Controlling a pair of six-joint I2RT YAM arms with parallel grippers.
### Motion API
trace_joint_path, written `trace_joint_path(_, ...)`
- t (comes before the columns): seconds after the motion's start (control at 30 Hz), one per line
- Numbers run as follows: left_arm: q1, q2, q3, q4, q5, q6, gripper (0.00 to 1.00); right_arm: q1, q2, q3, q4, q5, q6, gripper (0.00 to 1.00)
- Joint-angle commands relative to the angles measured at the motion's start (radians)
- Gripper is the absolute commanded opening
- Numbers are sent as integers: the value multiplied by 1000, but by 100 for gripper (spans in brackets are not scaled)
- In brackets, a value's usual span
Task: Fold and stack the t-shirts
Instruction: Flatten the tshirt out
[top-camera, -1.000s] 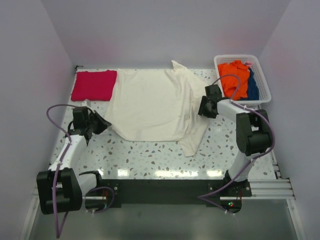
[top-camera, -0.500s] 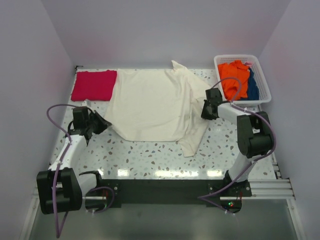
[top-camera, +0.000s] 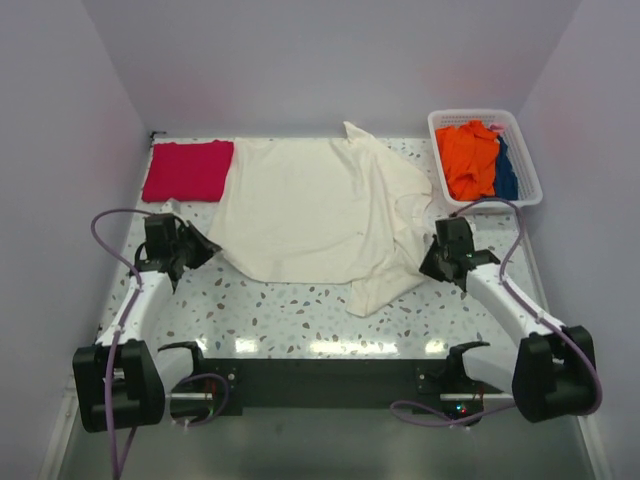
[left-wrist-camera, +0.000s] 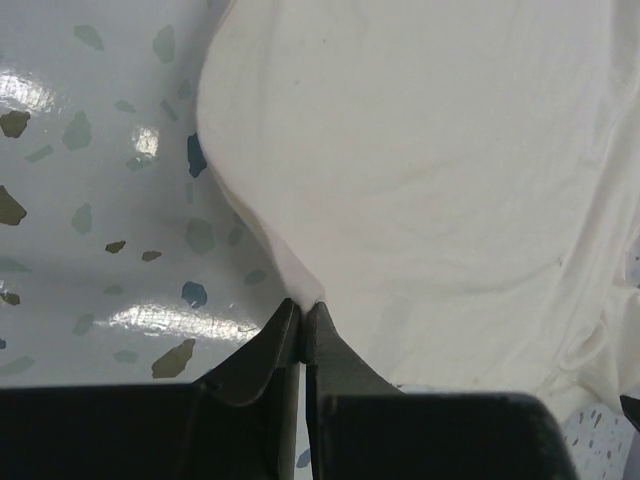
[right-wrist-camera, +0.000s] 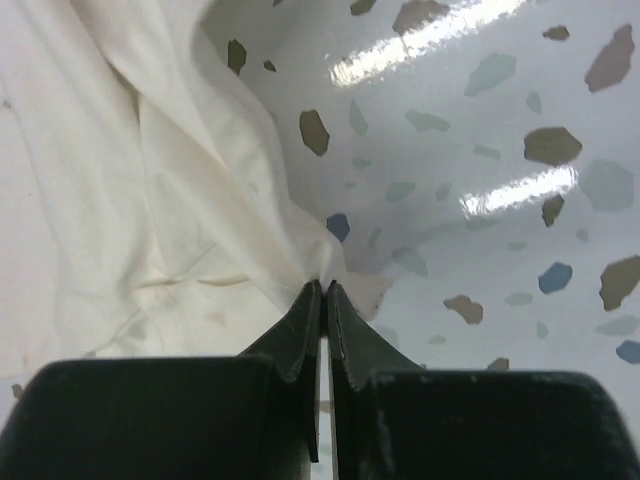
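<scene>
The large cream-white t-shirt (top-camera: 310, 210) lies spread across the middle of the table, partly folded. The crimson-pink t-shirt (top-camera: 187, 170) lies folded at the far left. My left gripper (top-camera: 208, 247) is shut on the cream shirt's near left edge (left-wrist-camera: 305, 300). My right gripper (top-camera: 428, 265) is shut on the shirt's right edge (right-wrist-camera: 325, 272), pinching a small peak of cloth just above the table. The cream cloth fills the right part of the left wrist view (left-wrist-camera: 420, 170) and the left half of the right wrist view (right-wrist-camera: 130, 200).
A white basket (top-camera: 530, 190) at the far right holds orange (top-camera: 468, 155) and blue (top-camera: 505, 172) clothes. The speckled tabletop (top-camera: 300, 310) shows in front of the shirt. Grey walls close in the left, back and right.
My right gripper has moved towards the near edge and a little right, pulling the shirt's right side with it. The left gripper has stayed put.
</scene>
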Motion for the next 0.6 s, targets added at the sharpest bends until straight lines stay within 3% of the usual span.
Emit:
trace_joint_path(0.0,6,-35,15,-15,-41,15,0,2,-123,-37,-106,-11,88,0)
trace_joint_path(0.27,6,-64,58,-127,-229,4,0,2,-300,-65,-275,-14,125,4)
trace_joint_path(0.47,9,-118,62,-206,-349,-3,0,2,-314,-36,-312,9,92,16)
trace_joint_path(0.57,9,-156,64,-240,-410,-17,0,2,-285,3,-309,8,57,28)
